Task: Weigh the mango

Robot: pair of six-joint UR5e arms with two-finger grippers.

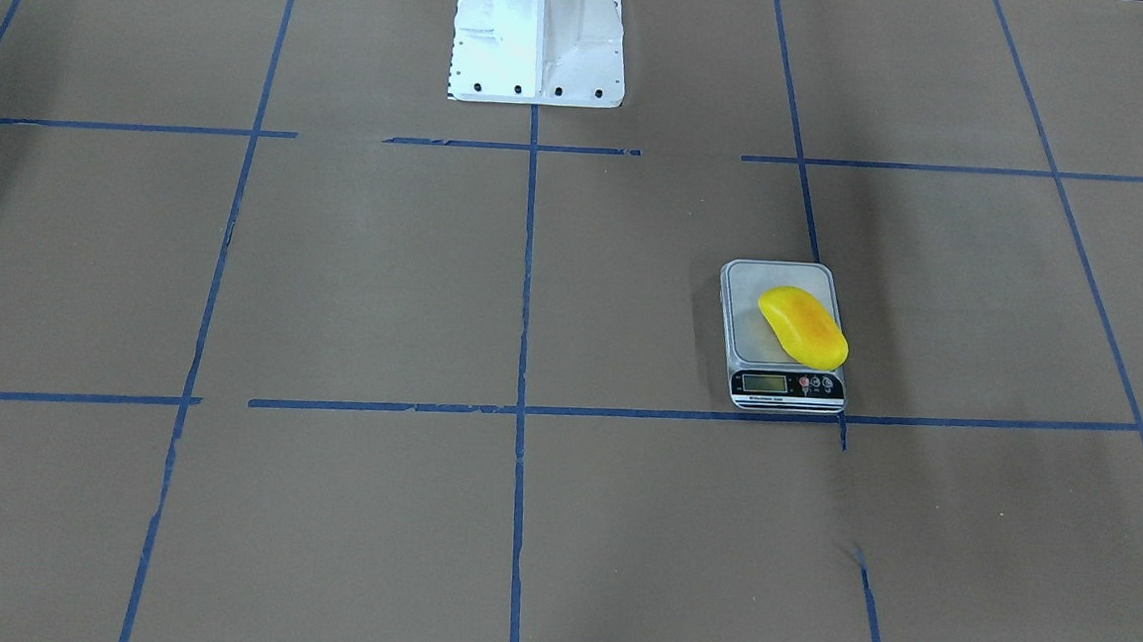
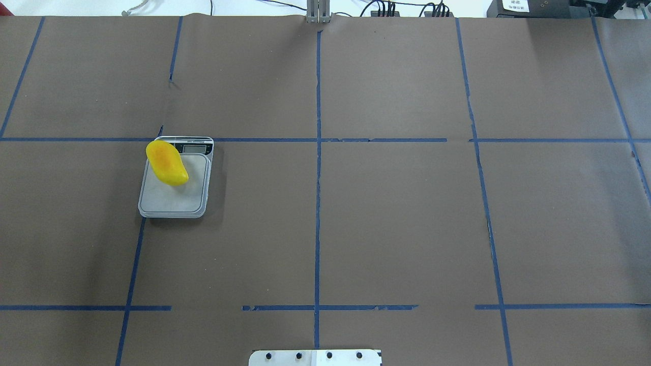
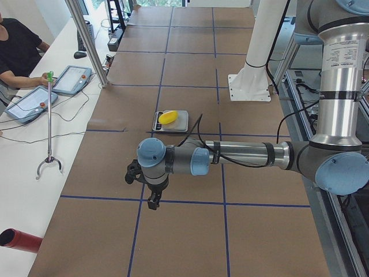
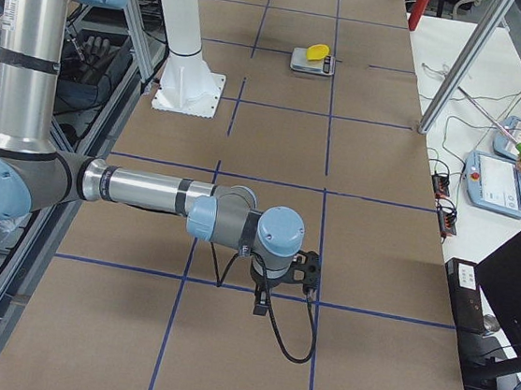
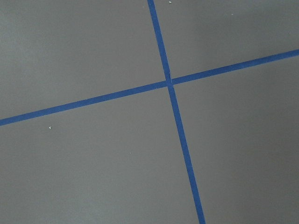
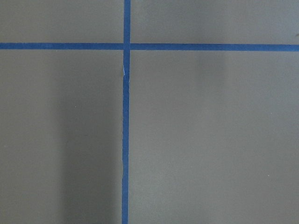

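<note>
The mango (image 1: 802,325), yellow with an orange blush, is lying on its side on the silver platform of a small digital scale (image 1: 749,334), slanting across it, with one end reaching the corner beside the scale's display (image 1: 764,382). The scale is sitting on the brown-papered table (image 1: 356,278), on the robot's left half, its display end touching a line of the blue tape grid (image 1: 528,289) and facing away from the robot's white base (image 1: 539,41). Nothing is touching the fruit. Both arms are stretching out low over the ends of the table, well apart from the scale. The left gripper (image 3: 153,202) is hanging over a tape crossing near the table's left end, and the right gripper (image 4: 260,306) is hanging over a tape line toward the right end; both are appearing only in the side views, so whether their fingers are apart or together cannot be told. Each wrist camera is looking down at bare paper and crossing tape. At a white side bench, a seated operator (image 3: 17,43) is working beside two tablets.
</note>
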